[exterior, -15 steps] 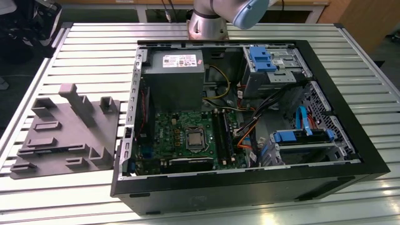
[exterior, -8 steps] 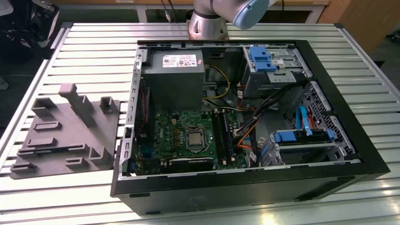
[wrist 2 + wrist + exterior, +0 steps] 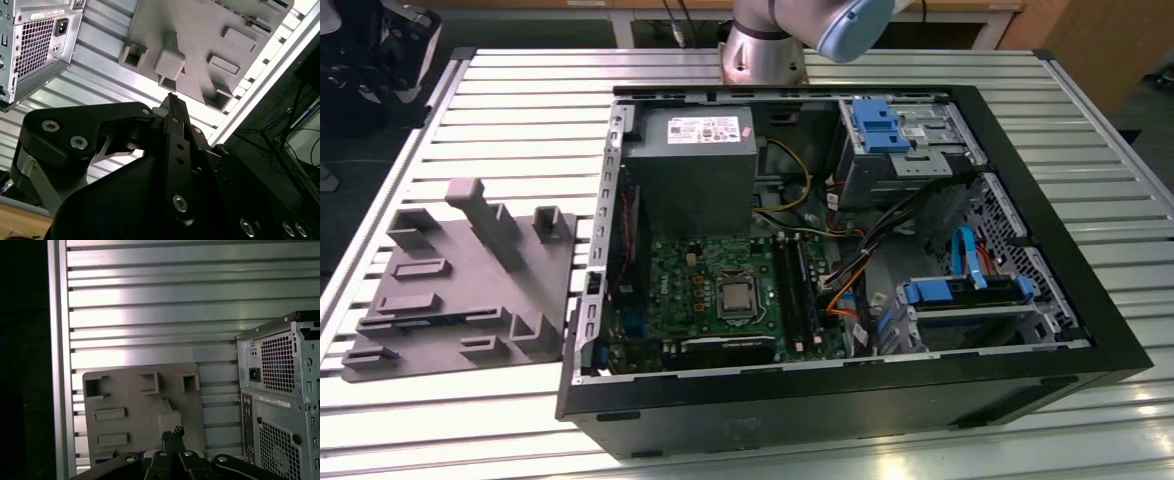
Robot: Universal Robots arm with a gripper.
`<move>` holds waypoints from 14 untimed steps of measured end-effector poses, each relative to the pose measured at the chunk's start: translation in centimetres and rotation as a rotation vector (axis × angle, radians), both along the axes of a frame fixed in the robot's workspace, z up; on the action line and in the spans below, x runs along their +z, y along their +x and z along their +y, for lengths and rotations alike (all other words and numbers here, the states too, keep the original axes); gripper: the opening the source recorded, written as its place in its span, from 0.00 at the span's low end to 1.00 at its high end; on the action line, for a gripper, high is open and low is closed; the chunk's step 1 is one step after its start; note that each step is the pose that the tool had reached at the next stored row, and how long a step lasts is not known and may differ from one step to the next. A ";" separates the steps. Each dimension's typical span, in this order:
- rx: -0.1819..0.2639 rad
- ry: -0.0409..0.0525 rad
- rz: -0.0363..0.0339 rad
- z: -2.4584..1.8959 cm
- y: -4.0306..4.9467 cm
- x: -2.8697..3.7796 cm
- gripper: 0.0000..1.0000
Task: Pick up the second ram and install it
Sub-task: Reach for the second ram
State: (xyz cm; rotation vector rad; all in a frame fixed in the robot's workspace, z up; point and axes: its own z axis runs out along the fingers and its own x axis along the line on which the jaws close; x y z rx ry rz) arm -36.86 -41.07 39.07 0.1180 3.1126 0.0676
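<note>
In both wrist views the pincer (image 3: 170,100) (image 3: 173,432) has its fingers pressed together with nothing visible between them. It hangs high above the grey plastic tray (image 3: 140,405) and touches nothing. In the exterior view the tray (image 3: 427,300) lies on the slatted metal surface (image 3: 520,90) at 9 o'clock of the open computer case (image 3: 1067,290), just beside it. The arm (image 3: 774,35) rises at the case's 12 o'clock. Inside, at 3 o'clock of the silver chip (image 3: 738,298) on the green motherboard (image 3: 680,275), long dark strips sit in the memory slots. The second ram (image 3: 809,290) still lies in the long holder of the grey tray.
</note>
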 end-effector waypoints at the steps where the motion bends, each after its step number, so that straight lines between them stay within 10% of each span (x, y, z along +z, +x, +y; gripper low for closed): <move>1: 0.000 0.0000 0.0000 -0.02 -0.03 -0.01 0.11; 14: 0.000 0.0000 -0.0001 -0.18 -0.41 -0.04 0.11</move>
